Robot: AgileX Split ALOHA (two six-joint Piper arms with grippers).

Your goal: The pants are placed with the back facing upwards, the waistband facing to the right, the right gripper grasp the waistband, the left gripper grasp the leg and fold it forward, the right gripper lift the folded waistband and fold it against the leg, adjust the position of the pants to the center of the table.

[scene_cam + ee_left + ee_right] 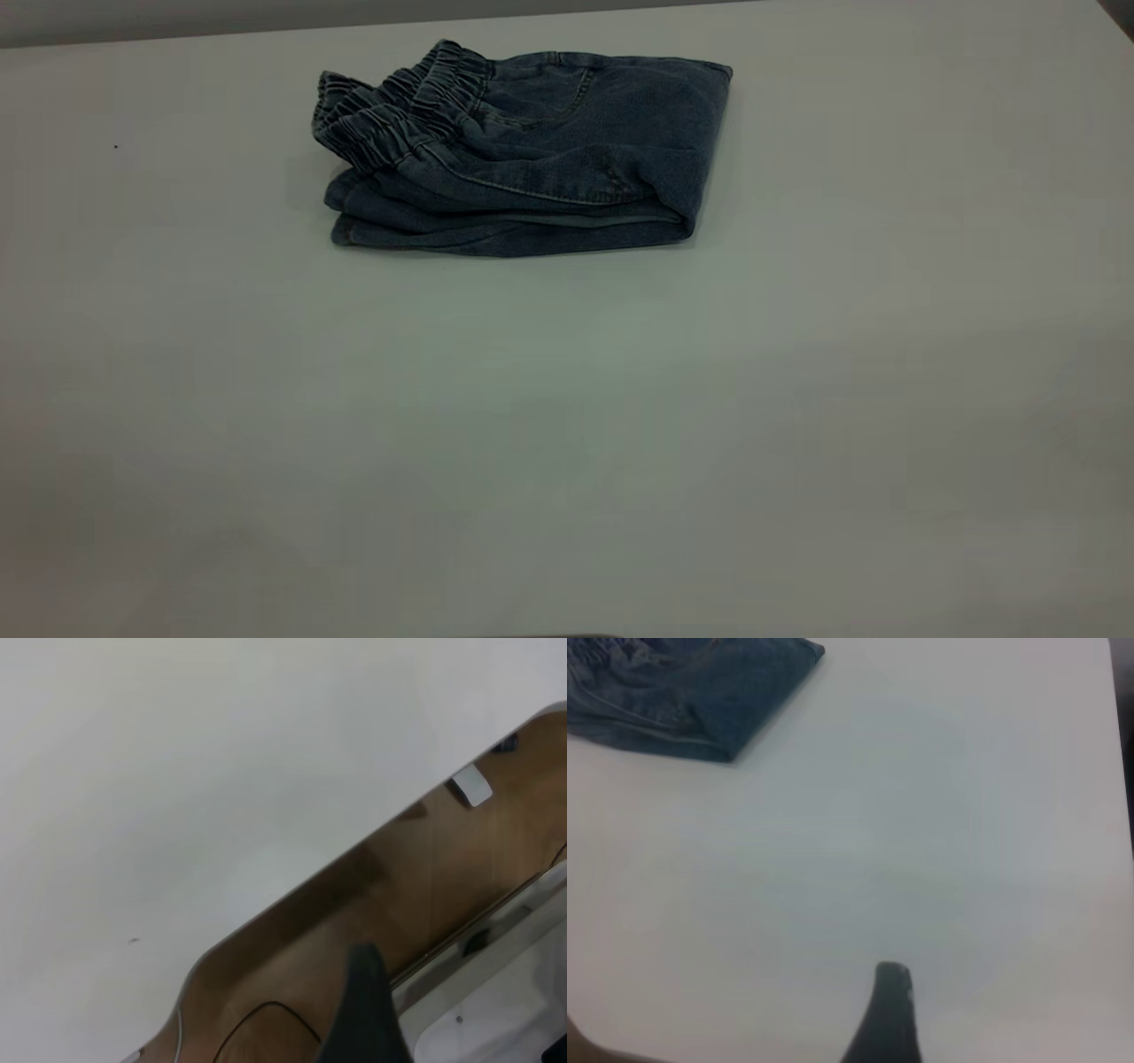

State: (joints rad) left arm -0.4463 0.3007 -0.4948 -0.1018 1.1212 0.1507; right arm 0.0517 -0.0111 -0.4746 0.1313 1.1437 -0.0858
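Pants (523, 155) are lying folded into a compact stack in the upper middle of the exterior frame, elastic waistband bunched on top at the stack's left, fold edge at right. Both folds look done; only centring on the desk (567, 425) seems left, since the bundle is sitting toward the far edge.

My left tool (368, 1010) is hanging off past the desk's rim, over brown floor and cables. My right tool (884, 1014) is hovering above bare desk, well apart from the pants. Each is showing one finger only, so I cannot tell how far open. Nothing is blocking the way.
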